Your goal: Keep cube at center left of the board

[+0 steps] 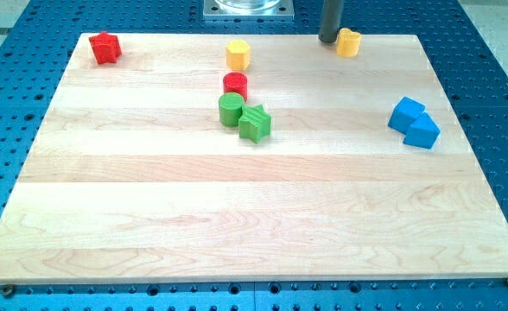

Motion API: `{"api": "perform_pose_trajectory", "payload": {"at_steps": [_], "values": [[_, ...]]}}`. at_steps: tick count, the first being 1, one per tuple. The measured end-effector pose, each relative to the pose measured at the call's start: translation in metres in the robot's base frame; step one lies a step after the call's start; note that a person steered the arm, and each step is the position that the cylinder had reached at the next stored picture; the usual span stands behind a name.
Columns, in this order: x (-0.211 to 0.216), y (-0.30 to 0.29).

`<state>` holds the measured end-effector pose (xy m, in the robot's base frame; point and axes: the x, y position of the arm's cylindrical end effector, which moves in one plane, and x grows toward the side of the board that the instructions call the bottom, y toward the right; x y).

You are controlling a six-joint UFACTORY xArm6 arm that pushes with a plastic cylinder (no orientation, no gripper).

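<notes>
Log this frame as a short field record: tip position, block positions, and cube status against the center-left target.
tip: my tip at the view's top edge, just left of a yellow block
cube: blue cube at the view's right, touching a second blue block
center cluster: yellow hexagon, red cylinder, green cylinder, green star
top-left corner: red star
status: cube not at center left

Wide open room below the blocks

A green star [255, 123], green cylinder [230, 110] and red cylinder [235, 85] crowded the board's [237, 216] upper middle.
</notes>
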<state>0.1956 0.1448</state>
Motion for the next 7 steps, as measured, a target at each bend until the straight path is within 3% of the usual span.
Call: {"api": "perform_pose_trajectory", "payload": {"at_steps": [2, 3, 7], "values": [[0.019, 0.018], [0.025, -0.053], [0.032, -0.056]]}}
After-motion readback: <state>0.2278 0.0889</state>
